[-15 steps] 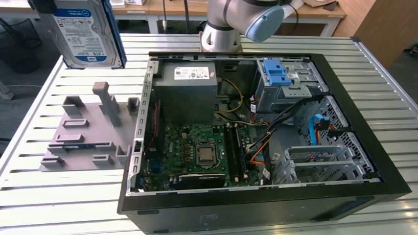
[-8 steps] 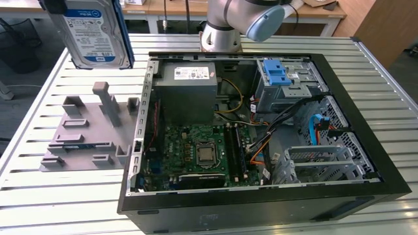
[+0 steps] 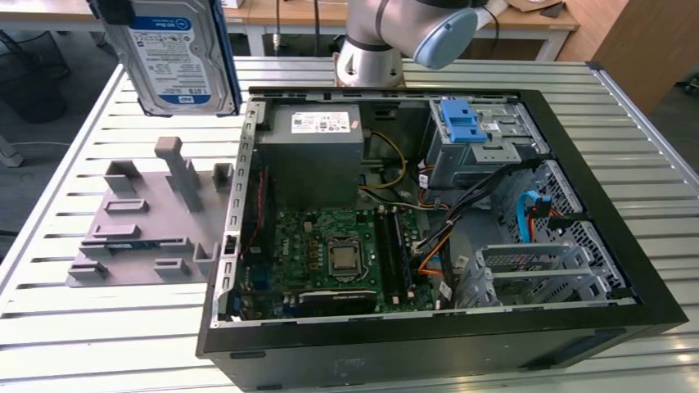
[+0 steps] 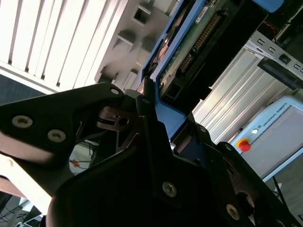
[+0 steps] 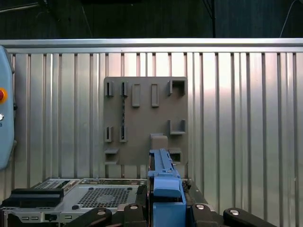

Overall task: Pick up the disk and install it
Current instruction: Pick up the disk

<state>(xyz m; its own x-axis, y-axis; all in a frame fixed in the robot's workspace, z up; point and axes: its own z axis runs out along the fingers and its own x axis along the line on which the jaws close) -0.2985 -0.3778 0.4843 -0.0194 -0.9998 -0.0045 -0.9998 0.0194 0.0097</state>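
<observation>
Slatted table (image 3: 110, 344) — wooden desks (image 3: 513, 23) behind

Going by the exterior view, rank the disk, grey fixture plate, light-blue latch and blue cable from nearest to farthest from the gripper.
1. disk: held in the gripper, at the exterior view's upper left.
2. grey fixture plate: on the table below the disk.
3. light-blue latch: atop the drive cage inside the case.
4. blue cable: by the case's wall on the exterior view's right.

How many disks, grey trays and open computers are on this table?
disk: 1 (lifted above the table, not on it)
grey tray: 1
open computer: 1
Total: 3
</observation>
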